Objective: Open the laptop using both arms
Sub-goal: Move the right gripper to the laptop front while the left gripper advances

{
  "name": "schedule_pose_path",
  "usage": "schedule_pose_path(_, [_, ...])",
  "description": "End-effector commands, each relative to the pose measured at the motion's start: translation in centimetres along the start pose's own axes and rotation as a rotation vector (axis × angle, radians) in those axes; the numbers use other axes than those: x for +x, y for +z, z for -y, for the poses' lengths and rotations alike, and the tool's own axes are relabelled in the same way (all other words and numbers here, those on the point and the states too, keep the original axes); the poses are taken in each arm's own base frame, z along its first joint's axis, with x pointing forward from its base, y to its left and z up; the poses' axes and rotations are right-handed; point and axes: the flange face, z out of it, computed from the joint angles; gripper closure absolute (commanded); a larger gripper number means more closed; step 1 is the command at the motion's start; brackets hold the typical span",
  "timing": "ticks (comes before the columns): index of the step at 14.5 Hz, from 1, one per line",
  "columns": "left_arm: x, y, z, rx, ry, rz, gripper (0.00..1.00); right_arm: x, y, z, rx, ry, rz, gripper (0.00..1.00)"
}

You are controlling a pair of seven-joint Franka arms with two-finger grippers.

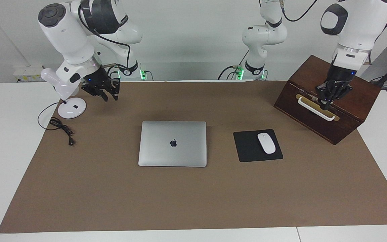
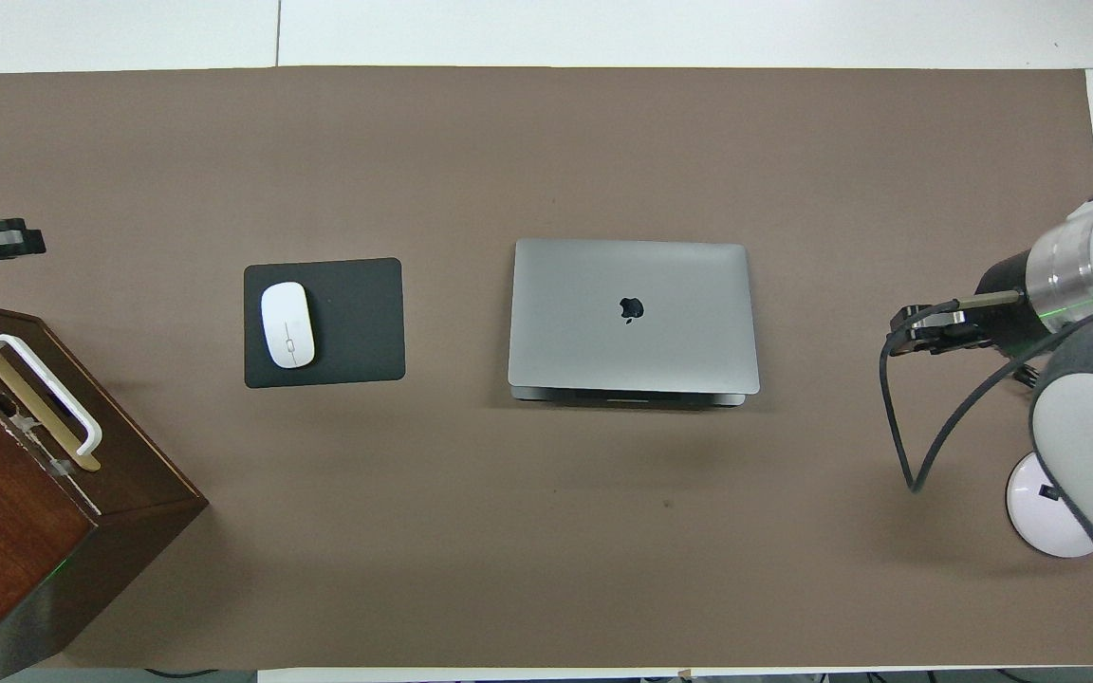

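Closed silver laptop (image 1: pixel 172 143) lies flat mid-counter (image 1: pixel 193 201) on the brown mat, beside the black mouse pad (image 1: pixel 250 148) with white mouse (image 1: pixel 266 143). Left end effector (image 1: pixel 326 105) closed, empty, over the mat beside the wooden box (image 1: pixel 348 101). Right end effector (image 1: pixel 110 96) part open, empty, over the mat near the lamp base (image 1: pixel 71 109).

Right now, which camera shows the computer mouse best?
The overhead view: the white mouse looks bigger there, whole on its black pad. The facing view shows it whole too, only smaller.
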Motion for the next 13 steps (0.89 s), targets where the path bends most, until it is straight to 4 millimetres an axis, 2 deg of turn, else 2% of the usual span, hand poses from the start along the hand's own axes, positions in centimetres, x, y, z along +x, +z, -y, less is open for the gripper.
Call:
schedule_pose_path(1, [-5.0, 1.8, -2.5, -0.03, 0.058, -0.092, 1.0, -1.3, 0.7, 1.0, 0.017, 0.003, -0.008, 0.53])
schedule_pose_path(3, [-7.5, 4.1, -4.3, -0.046, 0.094, -0.141, 1.0, -1.1, 0.7, 1.2, 0.017, -0.002, -0.03, 0.53])
schedule_pose_path(6, [-10.9, 7.4, -7.0, -0.072, 0.151, -0.203, 1.0, -1.3, 1.2, 3.4, 0.017, -0.019, -0.036, 0.6])
schedule_pose_path(8, [-13.2, 9.3, -8.4, -0.088, 0.183, -0.239, 1.0, -2.3, 2.6, 4.7, 0.043, 0.061, -0.012, 0.58])
schedule_pose_path(10, [-15.7, 11.0, -9.7, -0.105, 0.208, -0.256, 1.0, -2.9, 3.6, 5.1, 0.105, 0.122, -0.034, 0.48])
schedule_pose_path(11, [-16.7, 11.6, -10.3, -0.115, 0.217, -0.268, 1.0, -3.1, 4.0, 6.1, 0.11, 0.104, -0.045, 0.4])
schedule_pose_path(12, [-17.8, 12.3, -11.0, -0.123, 0.236, -0.275, 1.0, -3.3, 4.3, 6.7, 0.108, 0.096, -0.041, 0.02])
schedule_pose_path(13, [-18.7, 12.7, -11.7, -0.135, 0.25, -0.29, 1.0, -3.3, 4.3, 6.8, 0.109, 0.096, -0.041, 0.0])
